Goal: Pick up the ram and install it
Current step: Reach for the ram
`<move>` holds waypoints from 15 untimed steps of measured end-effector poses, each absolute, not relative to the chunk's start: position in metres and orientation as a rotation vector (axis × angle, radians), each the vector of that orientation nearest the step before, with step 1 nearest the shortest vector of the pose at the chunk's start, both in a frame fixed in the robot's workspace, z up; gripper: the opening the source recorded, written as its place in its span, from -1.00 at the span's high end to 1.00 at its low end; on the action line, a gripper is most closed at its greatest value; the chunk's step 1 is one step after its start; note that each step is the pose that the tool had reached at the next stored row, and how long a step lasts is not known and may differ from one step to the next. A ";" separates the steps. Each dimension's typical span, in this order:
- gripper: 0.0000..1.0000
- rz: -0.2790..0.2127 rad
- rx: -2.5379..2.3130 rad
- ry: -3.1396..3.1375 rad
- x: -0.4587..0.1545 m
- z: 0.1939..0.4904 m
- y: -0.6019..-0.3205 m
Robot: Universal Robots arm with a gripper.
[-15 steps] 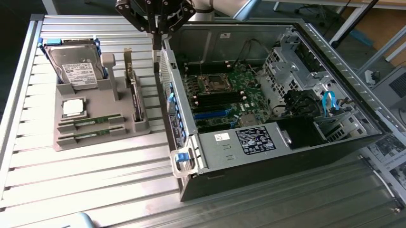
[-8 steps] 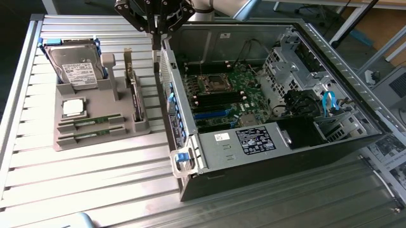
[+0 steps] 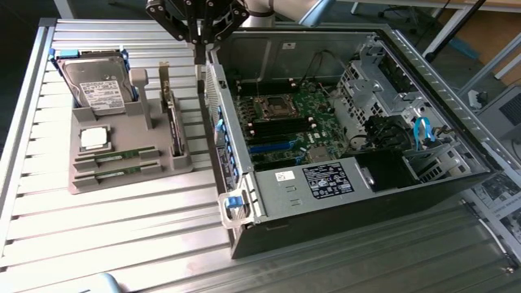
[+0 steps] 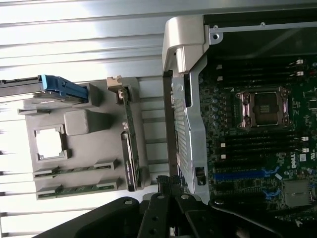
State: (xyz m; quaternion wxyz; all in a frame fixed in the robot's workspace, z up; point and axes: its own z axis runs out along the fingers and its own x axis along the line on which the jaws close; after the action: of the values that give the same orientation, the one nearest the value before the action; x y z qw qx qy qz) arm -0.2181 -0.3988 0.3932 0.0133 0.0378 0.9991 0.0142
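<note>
Exterior view first: my gripper [image 3: 199, 43] hangs with its fingers pressed together on nothing, over the gap between the grey holder [image 3: 130, 137] and the open computer case [image 3: 269, 49], near the far edge of the slatted tabletop [image 3: 122, 232]. One ram stick [image 3: 114, 156] and its twin stick [image 3: 114, 172] lie side by side in slots along the holder's edge farthest from the hard drive [image 3: 96, 85]. They sit just beside the processor chip [image 3: 94, 139] and well apart from the fingers. I cannot tell which of the two is meant. I judge a stick to be light, thin and stiff, but fragile at its chips and contact edge. I would pinch it across its flat faces at the middle, where it shows bare between the raised end blocks. Its contact edge is sunk in the slot and hidden, and I cannot tell whether it stands on edge or leans. The upright expansion card [image 3: 172, 119] stands close by at the holder's case-side edge. On the motherboard [image 3: 293, 116] the memory slots [image 3: 281, 130] are dark, and their latches are hard to read. The gripper's upper body is cut off.
</note>
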 end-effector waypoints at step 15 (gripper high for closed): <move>0.79 0.042 0.118 3.112 -0.224 0.393 -0.399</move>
State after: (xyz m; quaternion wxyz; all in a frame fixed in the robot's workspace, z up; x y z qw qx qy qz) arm -0.2237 -0.3988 0.3932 0.0134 0.0378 0.9991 0.0135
